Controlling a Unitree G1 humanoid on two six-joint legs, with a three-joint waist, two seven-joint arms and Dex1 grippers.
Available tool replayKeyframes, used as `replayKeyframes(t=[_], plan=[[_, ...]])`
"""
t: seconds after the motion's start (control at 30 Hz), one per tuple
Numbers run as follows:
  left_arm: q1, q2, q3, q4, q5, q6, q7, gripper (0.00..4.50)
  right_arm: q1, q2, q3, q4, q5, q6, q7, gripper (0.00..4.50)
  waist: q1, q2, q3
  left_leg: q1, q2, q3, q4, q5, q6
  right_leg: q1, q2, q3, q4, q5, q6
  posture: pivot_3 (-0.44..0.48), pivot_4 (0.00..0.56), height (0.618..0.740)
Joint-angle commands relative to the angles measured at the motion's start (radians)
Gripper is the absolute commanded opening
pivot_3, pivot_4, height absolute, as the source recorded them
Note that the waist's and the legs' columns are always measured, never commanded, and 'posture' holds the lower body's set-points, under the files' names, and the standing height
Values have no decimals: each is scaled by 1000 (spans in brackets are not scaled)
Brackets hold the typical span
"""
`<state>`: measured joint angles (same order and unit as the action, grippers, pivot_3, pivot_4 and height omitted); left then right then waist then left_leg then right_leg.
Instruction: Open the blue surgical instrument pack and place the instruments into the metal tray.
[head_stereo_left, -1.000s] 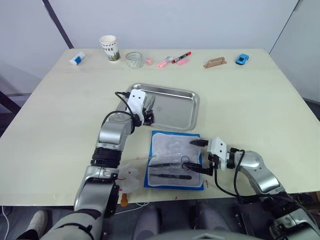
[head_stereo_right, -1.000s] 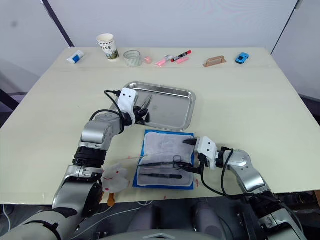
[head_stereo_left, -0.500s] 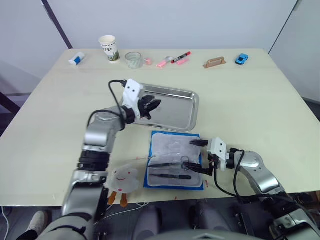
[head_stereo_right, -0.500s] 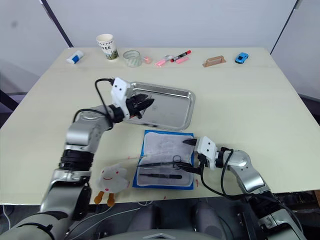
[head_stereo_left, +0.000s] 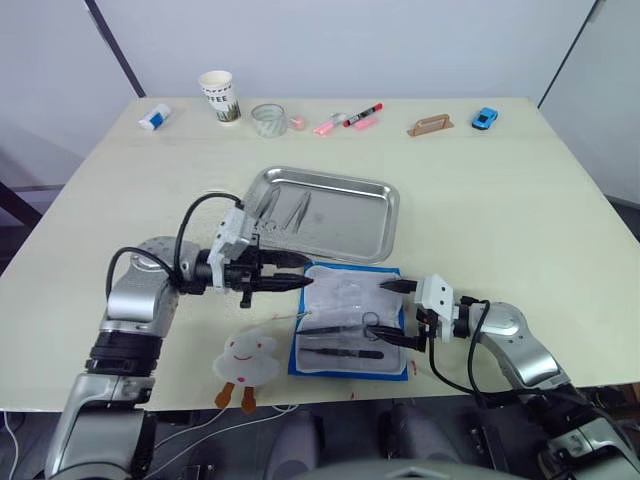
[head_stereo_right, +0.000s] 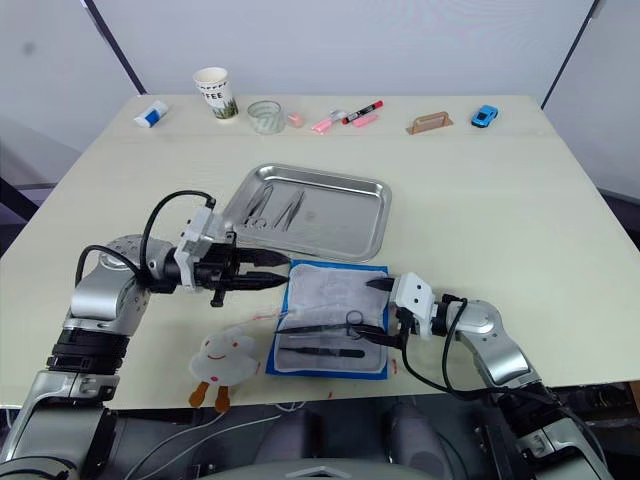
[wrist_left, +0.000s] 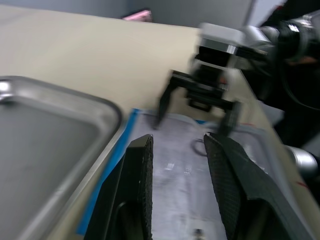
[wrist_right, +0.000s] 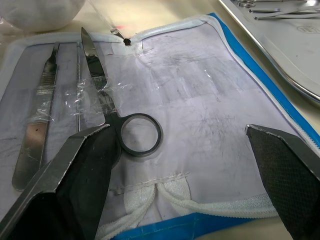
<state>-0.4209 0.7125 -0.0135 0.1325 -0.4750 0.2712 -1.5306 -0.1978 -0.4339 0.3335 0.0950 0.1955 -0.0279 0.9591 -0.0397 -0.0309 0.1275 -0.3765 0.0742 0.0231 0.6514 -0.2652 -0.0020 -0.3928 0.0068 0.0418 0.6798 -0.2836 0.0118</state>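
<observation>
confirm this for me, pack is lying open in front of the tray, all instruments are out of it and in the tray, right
Not all. The head views show two instruments in the metal tray; scissors and others still lie in the open blue pack.

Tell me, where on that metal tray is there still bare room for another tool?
The metal tray is bare across its middle and right side. Its left end is crowded: a few instruments lie there. Below it, the open blue pack still holds scissors, with both grippers close by.

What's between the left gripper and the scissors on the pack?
In the left eye view, just the open pack's pale lining lies between the left gripper and the scissors; nothing else intervenes.
</observation>
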Motion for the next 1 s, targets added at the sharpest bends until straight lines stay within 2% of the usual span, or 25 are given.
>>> replayKeyframes(t=[0.03,0.27,0.37,0.47,0.53,0.6,0.63,0.83,1.0], plan=[[19,75,-44,-4,-29,-110,-82,1686,73,-30,8,44,-48,32,-10,4500,0,0,0,0,0,0,0,0,0,0,0,0,0,0,0,0,150,728],[28,131,-123,49,-37,-255,-84,1686,111,-44,-44,-88,34,43,25,4500,26,5,6,-5,-1,2,1,0,0,-4,-3,1,-1,0,0,0,150,728],[17,126,-129,64,-26,-256,-84,1686,124,-56,-64,-136,57,49,35,4500,32,6,10,-5,-1,2,1,0,0,-4,-3,1,-2,0,0,0,150,728],[6,113,-121,80,-3,-278,-84,2313,142,-69,-86,-185,90,49,52,4500,33,8,16,-7,-1,2,1,0,0,-6,-3,0,-2,0,0,0,150,728],[6,116,-129,81,-4,-284,-84,3060,157,-75,-102,-219,116,49,58,4500,32,8,18,-8,-1,2,1,0,0,-6,-3,0,-2,0,0,0,150,728],[7,116,-139,88,2,-305,-84,4033,172,-84,-122,-260,147,52,68,4500,31,9,22,-8,-1,2,1,0,0,-6,-3,0,-2,0,0,0,150,728],[7,114,-142,90,3,-312,-84,4336,177,-88,-132,-278,160,55,70,4500,30,9,22,-10,-1,2,2,0,0,-9,-3,0,-1,0,0,0,150,728],[18,90,-182,84,9,-352,-84,4433,192,-113,-206,-370,262,105,82,4500,29,10,23,-19,-1,1,4,0,0,-16,-2,0,1,0,1,0,150,728],[5,61,-216,117,19,-425,-84,4433,225,-164,-274,-434,348,168,106,4500,32,10,23,-21,-1,1,4,0,0,-17,-2,-1,0,0,1,0,150,728]])
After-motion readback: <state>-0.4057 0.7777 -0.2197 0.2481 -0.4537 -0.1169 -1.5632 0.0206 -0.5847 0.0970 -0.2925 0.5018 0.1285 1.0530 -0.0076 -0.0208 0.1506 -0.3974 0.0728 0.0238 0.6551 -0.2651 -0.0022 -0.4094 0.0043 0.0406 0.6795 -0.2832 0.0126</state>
